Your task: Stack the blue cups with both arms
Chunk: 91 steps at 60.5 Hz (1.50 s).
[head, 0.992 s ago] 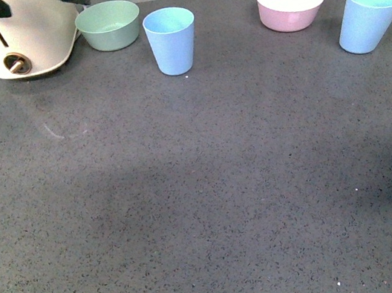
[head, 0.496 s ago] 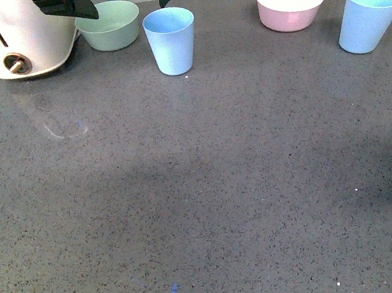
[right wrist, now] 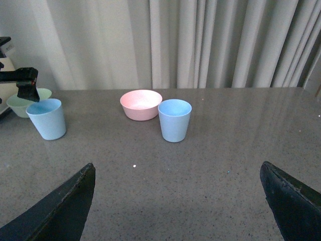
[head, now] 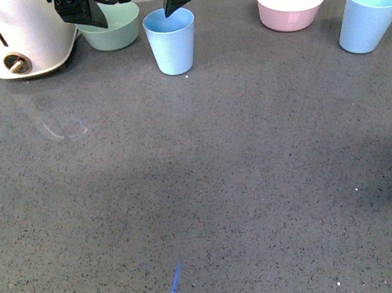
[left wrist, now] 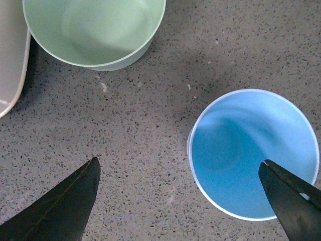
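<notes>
Blue cup (head: 171,40) upright beneath one finger of left gripper (head: 134,8), jaws spread wide, empty, green bowl (head: 109,24) near the other finger, second blue cup (right wrist: 174,119) upright well ahead of right gripper (right wrist: 176,168), agape and empty, pink bowl (right wrist: 141,104) just beyond.

The green bowl (head: 109,25) and white appliance (head: 19,37) crowd the left blue cup (head: 172,41) on its far-left side. Open countertop (head: 211,189) separates it from the pink bowl (head: 290,5).

Matte black fingers (left wrist: 60,211) taper to angular, pointed tips.
</notes>
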Tool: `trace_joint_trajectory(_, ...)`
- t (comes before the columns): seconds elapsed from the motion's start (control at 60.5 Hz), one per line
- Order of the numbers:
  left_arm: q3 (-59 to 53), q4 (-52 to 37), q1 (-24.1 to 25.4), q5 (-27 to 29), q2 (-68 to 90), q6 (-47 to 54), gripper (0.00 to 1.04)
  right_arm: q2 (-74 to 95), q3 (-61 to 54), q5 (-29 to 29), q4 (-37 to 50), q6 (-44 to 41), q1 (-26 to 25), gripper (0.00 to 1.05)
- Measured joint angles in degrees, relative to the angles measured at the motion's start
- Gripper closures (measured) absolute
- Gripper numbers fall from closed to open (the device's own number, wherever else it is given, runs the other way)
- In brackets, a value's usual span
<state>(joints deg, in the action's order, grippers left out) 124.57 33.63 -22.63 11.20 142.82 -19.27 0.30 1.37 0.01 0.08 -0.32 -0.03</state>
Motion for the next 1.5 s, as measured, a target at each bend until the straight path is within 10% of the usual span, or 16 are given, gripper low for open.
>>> trace_joint_trajectory(0.397, 9.18, 4.68, -0.85, 0.85, 6.64, -1.75, 0.10, 0.00, 0.00, 0.00, 0.00, 0.00, 0.00, 0.09)
trace_joint_trajectory(0.975, 15.56, 9.79, -1.90, 1.46, 10.73, -4.63, 1.03, 0.00, 0.00, 0.00, 0.00, 0.00, 0.00, 0.09)
trace_joint_trajectory(1.504, -25.44, -3.65, -9.92, 3.23, -16.41, -13.31, 1.02, 0.00, 0.00, 0.00, 0.00, 0.00, 0.00, 0.09)
